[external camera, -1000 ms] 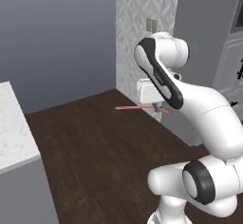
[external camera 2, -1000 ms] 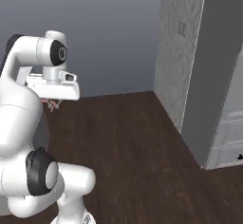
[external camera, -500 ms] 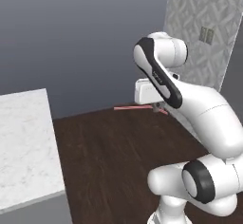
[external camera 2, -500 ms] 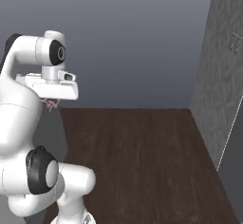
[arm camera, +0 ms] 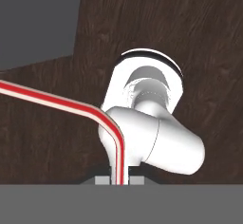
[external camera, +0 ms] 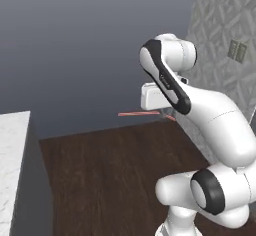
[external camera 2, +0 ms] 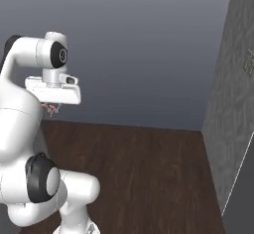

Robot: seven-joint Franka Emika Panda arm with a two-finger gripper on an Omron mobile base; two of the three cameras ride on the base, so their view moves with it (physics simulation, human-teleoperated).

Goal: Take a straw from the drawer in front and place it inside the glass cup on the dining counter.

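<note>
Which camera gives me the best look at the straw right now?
The hand view: the straw runs large across the picture, red and white striped, bent, its long part pinched between the shut end effector fingertips. The left base view shows a thin red line beside the hand; the right base view shows a small pink bit under the hand.

Kitchen — marble counter (external camera: 11, 165), wood floor (external camera 2: 149, 173)

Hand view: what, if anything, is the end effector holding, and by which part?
The end effector is shut on the straw, gripping its long part near the bend.
</note>
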